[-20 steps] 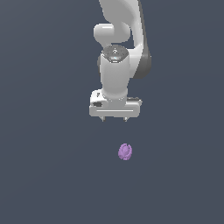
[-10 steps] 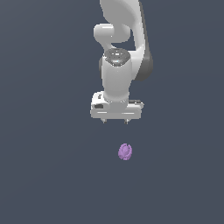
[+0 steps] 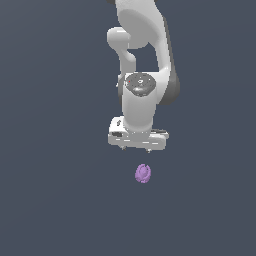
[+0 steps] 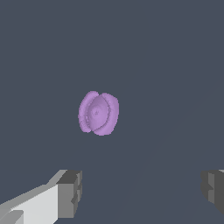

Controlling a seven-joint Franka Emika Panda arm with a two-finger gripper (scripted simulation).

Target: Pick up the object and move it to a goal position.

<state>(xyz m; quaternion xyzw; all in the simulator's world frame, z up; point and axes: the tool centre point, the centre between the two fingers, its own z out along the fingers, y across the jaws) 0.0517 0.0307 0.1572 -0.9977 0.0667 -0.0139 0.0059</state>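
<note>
While the arm hangs down from the top of the exterior view, these are the facts of the scene:

Arm: the white Panda arm (image 3: 142, 45) enters at the upper centre of the exterior view and reaches straight down, its wrist ending in a flat white bar.
Gripper: the gripper (image 3: 136, 148) points downward at mid-frame in the exterior view, carrying nothing.
Fingers: spread wide; in the wrist view one grey finger pad (image 4: 70, 193) and its opposite (image 4: 213, 189) stand far apart, with bare surface between them. In the exterior view only two small dark tips show under the bar.
Object: the object (image 3: 143, 173), a small light-purple ridged blob, lies below the gripper in the exterior view, a little toward the exterior view's right of its midline, and apart from it. In the wrist view the object (image 4: 98, 113) shows as a rounded lump with a folded centre, clear of both fingers.
Tabletop: the tabletop (image 3: 55, 200) is a plain dark blue-grey surface that fills both views.
</note>
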